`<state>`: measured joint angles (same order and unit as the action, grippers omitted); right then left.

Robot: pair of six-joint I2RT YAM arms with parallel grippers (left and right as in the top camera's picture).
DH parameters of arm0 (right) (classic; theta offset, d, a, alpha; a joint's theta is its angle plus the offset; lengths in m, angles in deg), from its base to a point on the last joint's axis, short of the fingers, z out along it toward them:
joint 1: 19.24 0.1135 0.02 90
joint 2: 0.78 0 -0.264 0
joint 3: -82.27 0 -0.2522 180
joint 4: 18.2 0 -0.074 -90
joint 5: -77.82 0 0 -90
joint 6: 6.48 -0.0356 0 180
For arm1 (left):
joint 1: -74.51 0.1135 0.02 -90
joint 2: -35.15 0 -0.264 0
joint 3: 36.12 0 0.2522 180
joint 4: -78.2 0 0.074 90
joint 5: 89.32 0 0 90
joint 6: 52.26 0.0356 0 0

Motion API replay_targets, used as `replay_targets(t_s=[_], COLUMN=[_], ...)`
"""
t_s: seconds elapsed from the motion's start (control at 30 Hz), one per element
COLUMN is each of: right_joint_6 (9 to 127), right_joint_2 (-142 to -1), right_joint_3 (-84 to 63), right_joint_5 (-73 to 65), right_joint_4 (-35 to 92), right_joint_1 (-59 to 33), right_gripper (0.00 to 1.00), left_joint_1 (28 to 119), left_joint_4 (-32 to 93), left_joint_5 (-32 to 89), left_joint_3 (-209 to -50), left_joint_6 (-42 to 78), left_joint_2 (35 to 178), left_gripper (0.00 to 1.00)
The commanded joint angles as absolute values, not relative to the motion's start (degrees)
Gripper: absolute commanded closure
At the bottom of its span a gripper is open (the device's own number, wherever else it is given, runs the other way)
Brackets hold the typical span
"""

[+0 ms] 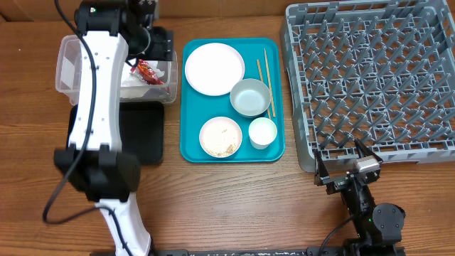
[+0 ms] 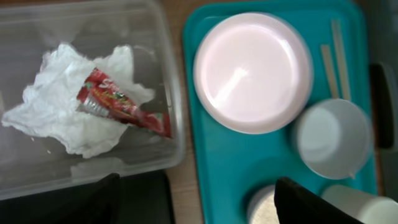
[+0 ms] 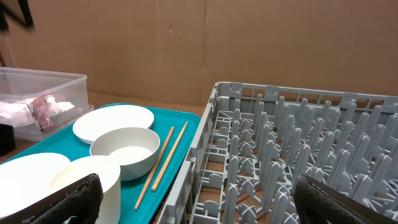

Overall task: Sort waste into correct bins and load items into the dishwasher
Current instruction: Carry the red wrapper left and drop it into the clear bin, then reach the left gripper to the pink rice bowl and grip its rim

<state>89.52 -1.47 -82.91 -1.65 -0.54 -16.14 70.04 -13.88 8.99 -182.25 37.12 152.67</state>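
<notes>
A: Tub access?
B: Blocked. Left arm (image 1: 99, 92) lies over clear tub (image 1: 65, 67) and black tray (image 1: 146, 135).
A: Elsewhere?
B: Table (image 1: 234, 206) front bare; teal tray (image 1: 190, 153) crowded; dish rack (image 1: 370, 78) pegs upright.

Nothing legible; only blurred, possibly white lettering on the red snack wrapper (image 2: 124, 107).

Wooden table (image 1: 234, 206) fills the overhead frame. Four items rest directly on it. Clear plastic tub (image 1: 65, 71) at upper left. Black tray (image 1: 146, 135) immediately below the tub. Teal tray (image 1: 193, 107) at centre. Grey dish rack (image 1: 370, 71) at right, just beside the teal tray.
</notes>
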Motion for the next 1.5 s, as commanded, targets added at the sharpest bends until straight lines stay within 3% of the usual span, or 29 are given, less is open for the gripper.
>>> replay_targets(t_s=[0.0,0.1,0.27,0.6,1.13,1.47], right_joint_6=[89.1,89.1,89.1,89.1,89.1,89.1], right_joint_2=[-0.9,-0.9,-0.9,-0.9,-0.9,-0.9], right_joint_3=[-83.5,-83.5,-83.5,-83.5,-83.5,-83.5], right_joint_5=[-1.4,-1.4,-1.4,-1.4,-1.4,-1.4], right_joint_4=[-0.9,-0.9,-0.9,-0.9,-0.9,-0.9], right_joint_1=[-16.3,-16.3,-16.3,-16.3,-16.3,-16.3], right_gripper=[0.00,0.00,0.00,0.00,0.00,0.00], left_joint_1=[66.0,62.5,57.6,51.6,49.1,48.7], left_joint_4=[-15.7,-17.2,-18.9,-18.6,-14.2,-20.0], left_joint_5=[10.6,9.4,7.9,5.9,7.0,6.2], left_joint_3=[-184.0,-184.0,-183.9,-183.9,-183.9,-183.9], left_joint_6=[39.5,39.5,39.5,39.5,41.1,36.2], left_joint_2=[146.4,144.8,145.3,149.4,159.9,164.7], left_gripper=[0.15,0.06,0.02,0.01,0.00,0.06])
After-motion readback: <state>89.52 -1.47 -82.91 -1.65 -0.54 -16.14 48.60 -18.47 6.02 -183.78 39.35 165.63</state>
